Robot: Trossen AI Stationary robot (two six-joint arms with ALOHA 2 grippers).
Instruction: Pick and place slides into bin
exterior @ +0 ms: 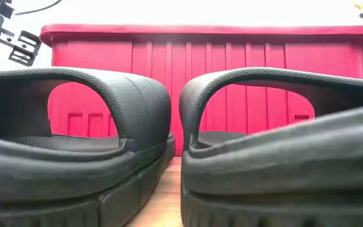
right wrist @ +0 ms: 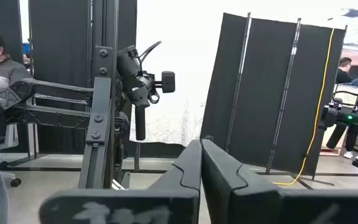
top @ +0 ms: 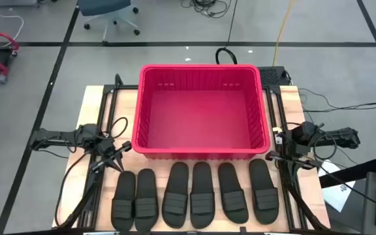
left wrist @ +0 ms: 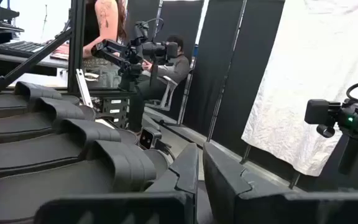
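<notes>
Before the bin (top: 203,111), six slides (top: 194,193) lie; both grippers apparently clenched, empty.

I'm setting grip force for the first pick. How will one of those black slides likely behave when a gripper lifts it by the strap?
The slides look like thick moulded foam, so probably light for their size. The arched strap holds its shape unsupported, suggesting springy rather than floppy. Its ribbed surface should resist slipping, and the flat sole makes rolling unlikely.
</notes>
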